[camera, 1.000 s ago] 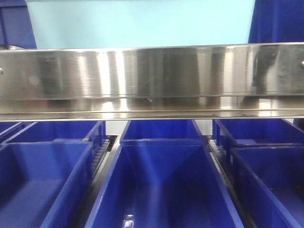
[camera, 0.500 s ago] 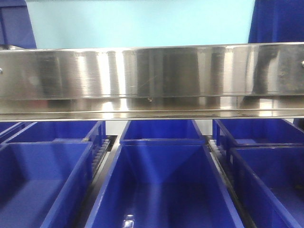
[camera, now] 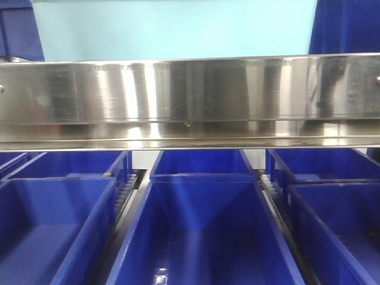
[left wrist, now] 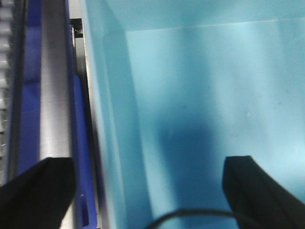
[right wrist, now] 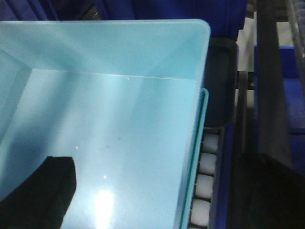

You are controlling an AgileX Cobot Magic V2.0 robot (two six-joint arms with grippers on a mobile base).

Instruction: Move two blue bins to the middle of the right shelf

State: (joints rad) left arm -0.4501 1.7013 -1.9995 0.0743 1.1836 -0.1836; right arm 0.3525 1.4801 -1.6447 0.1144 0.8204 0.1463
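Observation:
One pale sky-blue bin [camera: 178, 27] sits on the level behind the shiny steel front rail [camera: 190, 95] of the right shelf. Its inside fills the left wrist view [left wrist: 205, 95] and the right wrist view [right wrist: 105, 119]. My left gripper [left wrist: 148, 164] is open, with its fingers astride the bin's left wall and not touching it. My right gripper [right wrist: 157, 167] is open, astride the bin's right wall. A thin teal rim [right wrist: 199, 157] shows just under that right edge; I cannot tell whether it belongs to a second bin.
Dark royal-blue bins [camera: 205, 231] stand in rows on the level below the rail, left [camera: 53, 225] and right [camera: 338, 225]. White rollers [right wrist: 207, 191] run beside the pale bin's right wall. A steel track [left wrist: 55, 95] and a dark blue bin edge [left wrist: 81, 157] lie to its left.
The pale bin's side edges in the front view have crept slightly to the left. Nothing else differs.

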